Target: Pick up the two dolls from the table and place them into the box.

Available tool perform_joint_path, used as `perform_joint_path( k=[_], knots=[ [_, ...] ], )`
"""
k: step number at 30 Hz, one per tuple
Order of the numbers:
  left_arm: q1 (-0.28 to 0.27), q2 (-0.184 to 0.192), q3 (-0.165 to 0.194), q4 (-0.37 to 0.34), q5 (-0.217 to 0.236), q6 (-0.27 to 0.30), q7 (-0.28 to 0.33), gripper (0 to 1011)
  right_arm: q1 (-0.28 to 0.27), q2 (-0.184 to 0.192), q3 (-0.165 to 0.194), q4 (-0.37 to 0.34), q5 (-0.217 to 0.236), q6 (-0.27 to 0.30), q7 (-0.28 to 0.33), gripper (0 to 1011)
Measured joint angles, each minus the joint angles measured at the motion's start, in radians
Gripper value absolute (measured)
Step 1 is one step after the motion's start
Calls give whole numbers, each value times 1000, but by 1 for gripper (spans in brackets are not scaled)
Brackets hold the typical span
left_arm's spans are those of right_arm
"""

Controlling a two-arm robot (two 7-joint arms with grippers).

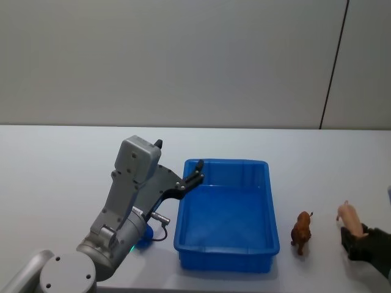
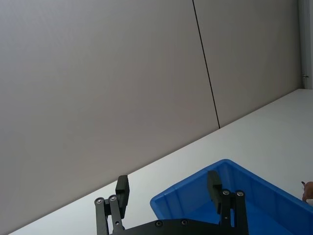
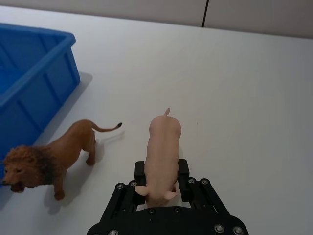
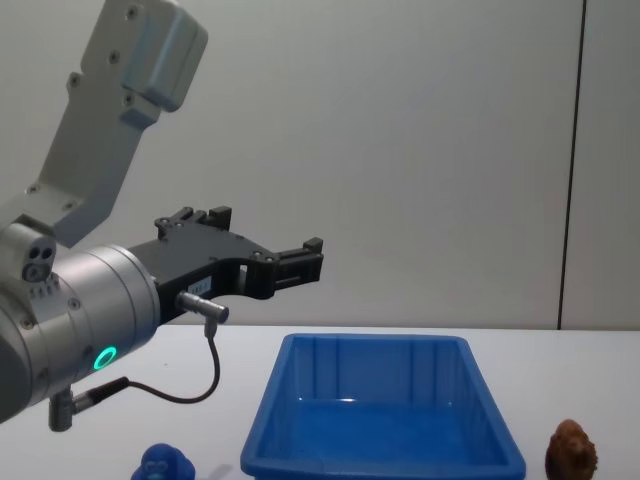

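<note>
Three toy dolls, one box and two claws are pictured at a white counter (image 1: 61, 159) backed by a plain grey wall (image 1: 183, 61) that is crossed by one dark vertical seam. The single blue box (image 1: 225, 259), a bright plastic bin with sloping walls and a thick rim, is set open-topped near the counter's front edge. The left claw (image 1: 197, 171) is held in the air over the box's left rim, its two black fingers (image 2: 122, 193) spread wide. In the chest view it is shown well above the box, at the end of a grey arm on which one green ring light (image 4: 103, 357) is lit. The right claw (image 3: 161, 169) is closed on the pale pink doll (image 3: 164, 139), a pig, out to the right of the box. The pig is pinched at its flanks just behind the ears, with its tail turned away from the wrist; whether its feet are resting on the counter cannot be told. The brown doll (image 3: 49, 156), a maned lion, is stood upright on its four legs on the counter between the pig and the box's right wall, near both and touching neither. The blue doll (image 4: 165, 466), small and rounded, is left on the counter to the left of the box near its front corner, and in the head view it is partly hidden behind the left arm.
</note>
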Motion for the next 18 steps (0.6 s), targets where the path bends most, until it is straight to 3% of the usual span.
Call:
perform_joint_path(
  k=[11,18],
  knots=[
    [0,0,0,0,0,0,0,1001,-6,0,8,-57,-1,-64,-9,364],
    [0,0,0,0,0,0,0,1001,3,-4,5,-114,-6,-86,27,363]
  ],
)
